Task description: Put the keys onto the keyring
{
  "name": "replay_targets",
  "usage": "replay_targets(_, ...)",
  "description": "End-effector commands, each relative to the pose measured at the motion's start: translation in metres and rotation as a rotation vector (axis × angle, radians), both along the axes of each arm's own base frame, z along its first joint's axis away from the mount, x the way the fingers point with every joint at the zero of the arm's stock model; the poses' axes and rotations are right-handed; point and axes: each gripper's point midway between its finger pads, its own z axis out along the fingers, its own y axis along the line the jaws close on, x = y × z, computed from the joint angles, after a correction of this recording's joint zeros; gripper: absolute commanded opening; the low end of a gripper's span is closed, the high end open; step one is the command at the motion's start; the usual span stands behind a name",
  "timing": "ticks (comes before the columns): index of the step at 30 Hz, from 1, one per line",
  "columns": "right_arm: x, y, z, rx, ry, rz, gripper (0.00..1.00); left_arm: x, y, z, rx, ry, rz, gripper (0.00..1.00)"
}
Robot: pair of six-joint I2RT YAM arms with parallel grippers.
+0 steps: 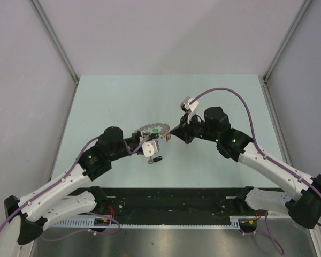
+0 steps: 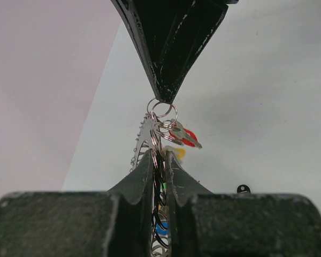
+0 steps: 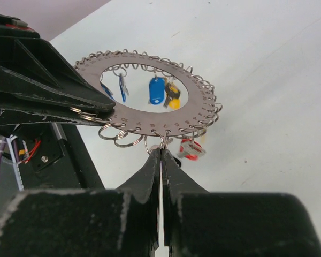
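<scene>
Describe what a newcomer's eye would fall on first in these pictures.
A flat silver keyring, fringed with small wire loops and hung with blue, yellow and red keys, is held above the middle of the table. The left gripper clamps its edge while the right gripper, shut, meets a loop on the facing rim. One dark-headed key lies loose nearby.

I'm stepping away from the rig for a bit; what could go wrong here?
Both pincers grip one thing: the left pincer clamps the keyring at its rim, the right pincer is shut on a small split ring at its edge. Any mismatched pull could wrench it loose. A dark-headed key lies loose on the table, and could be left off.
</scene>
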Motion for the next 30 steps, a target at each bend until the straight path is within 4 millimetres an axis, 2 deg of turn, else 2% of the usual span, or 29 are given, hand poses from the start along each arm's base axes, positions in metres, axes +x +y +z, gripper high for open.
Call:
replay_targets(1,0.002,0.004,0.026,0.018,-0.083,-0.046,0.00,0.004,-0.002,0.034,-0.089,-0.078,0.015,0.00)
replay_targets(6,0.003,0.004,0.028,0.052,-0.120,-0.089,0.00,0.002,-0.005,0.035,-0.104,-0.068,0.000,0.00)
replay_targets(9,0.008,0.001,0.036,0.106,-0.160,-0.137,0.00,0.000,-0.005,0.036,-0.109,-0.069,-0.009,0.00)
replay_targets(10,0.008,-0.001,0.045,0.135,-0.186,-0.144,0.00,0.000,-0.005,0.036,-0.109,-0.069,-0.009,0.00)
replay_targets(18,0.007,-0.010,0.050,0.211,-0.231,-0.160,0.00,-0.001,-0.005,0.040,-0.136,-0.062,-0.004,0.00)
replay_targets(19,0.007,-0.012,0.040,0.206,-0.222,-0.161,0.00,-0.003,-0.006,0.040,-0.142,-0.056,-0.012,0.00)
replay_targets(25,0.002,-0.004,0.032,0.244,-0.203,-0.118,0.00,-0.003,-0.006,0.040,-0.155,-0.053,-0.013,0.00)
replay_targets(30,0.002,-0.005,0.016,0.231,-0.175,-0.132,0.02,0.002,0.001,0.049,-0.180,-0.113,0.026,0.00)
